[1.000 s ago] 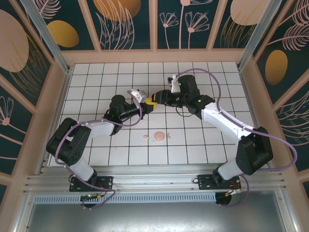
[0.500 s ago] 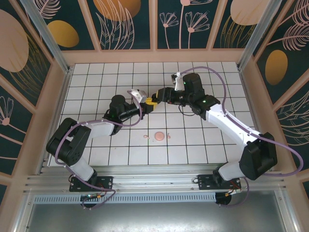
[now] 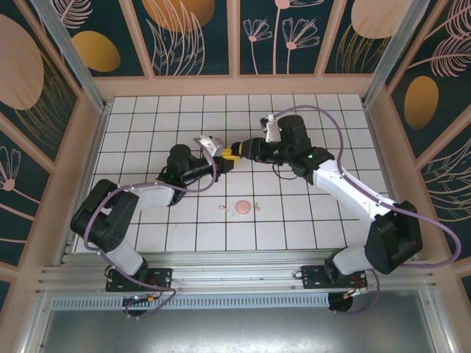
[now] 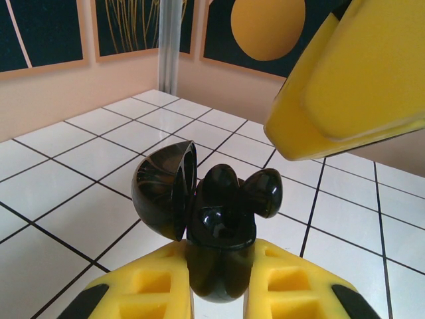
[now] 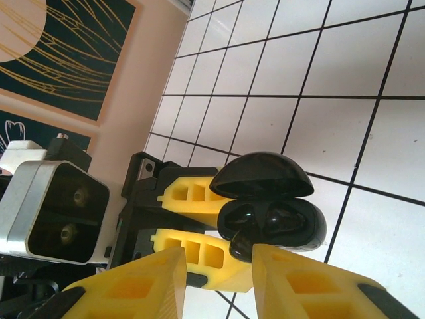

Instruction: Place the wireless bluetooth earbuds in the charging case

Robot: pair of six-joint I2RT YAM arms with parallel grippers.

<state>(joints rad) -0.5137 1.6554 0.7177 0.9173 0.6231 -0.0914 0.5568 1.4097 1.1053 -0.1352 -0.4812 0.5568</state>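
On the tiled surface (image 3: 147,132), the step in hand looks like seating the black pair. Mid-frame in the top view, the left tool (image 3: 229,157) is clamped on the open black case (image 4: 219,232), with its lid (image 4: 163,189) flipped left. The right tool (image 5: 219,258) stands wide just above the case, gripping nothing. One black earbud (image 4: 219,181) sits deep in the case. The other (image 4: 263,193) leans out against a right finger, so the next move likely calls for a gentle downward press. The pink case (image 3: 241,208) lies lower in the top view, well apart.

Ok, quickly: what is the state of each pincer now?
Left pincer: closed, holding the black charging case.
Right pincer: open, close to the case.
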